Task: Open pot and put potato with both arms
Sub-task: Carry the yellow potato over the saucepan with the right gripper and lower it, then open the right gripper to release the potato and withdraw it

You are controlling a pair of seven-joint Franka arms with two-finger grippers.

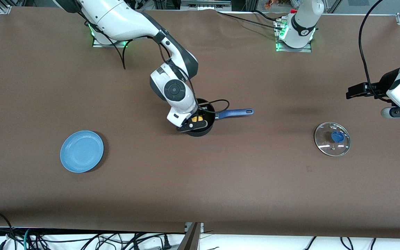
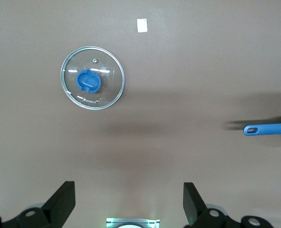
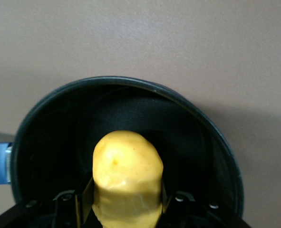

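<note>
The black pot stands open mid-table, its blue handle pointing toward the left arm's end. My right gripper is down inside the pot, shut on the yellow potato. In the right wrist view the potato sits between the fingers within the pot's rim. The glass lid with its blue knob lies flat on the table toward the left arm's end. My left gripper is open and empty, raised above the table near the lid; its wrist view shows the lid and the handle's tip.
A flat blue plate lies toward the right arm's end, nearer the front camera than the pot. A small white tag lies on the brown table cover. Cables hang below the table's front edge.
</note>
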